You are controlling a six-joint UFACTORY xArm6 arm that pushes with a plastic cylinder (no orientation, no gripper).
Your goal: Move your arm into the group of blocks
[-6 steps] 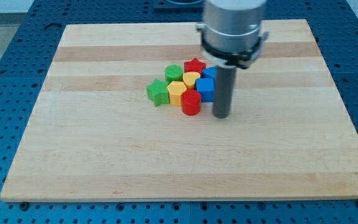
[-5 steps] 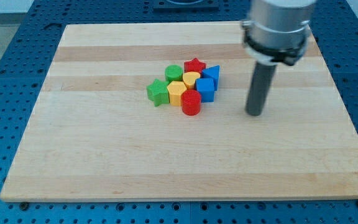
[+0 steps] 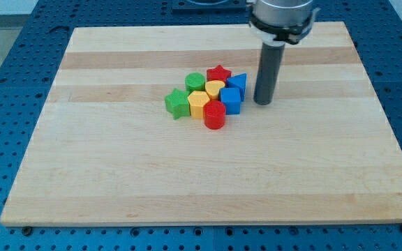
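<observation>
our tip (image 3: 262,103) on desk (image 3: 117,181), just right of cluster, no contact | blocks mid-desk, nearer top edge; closest: blue block (image 3: 231,100) + blue triangle (image 3: 239,83) | cluster lies to view's left of tip, push left | no pincer on rig, only rod

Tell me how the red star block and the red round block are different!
The red star has points, while the red cylinder is round with a flat top. The red star sits at the cluster's top edge in the view; the red cylinder sits at its bottom edge. My tip is off to the view's right of the group, touching neither. Both are red and pressed in among other blocks.
</observation>
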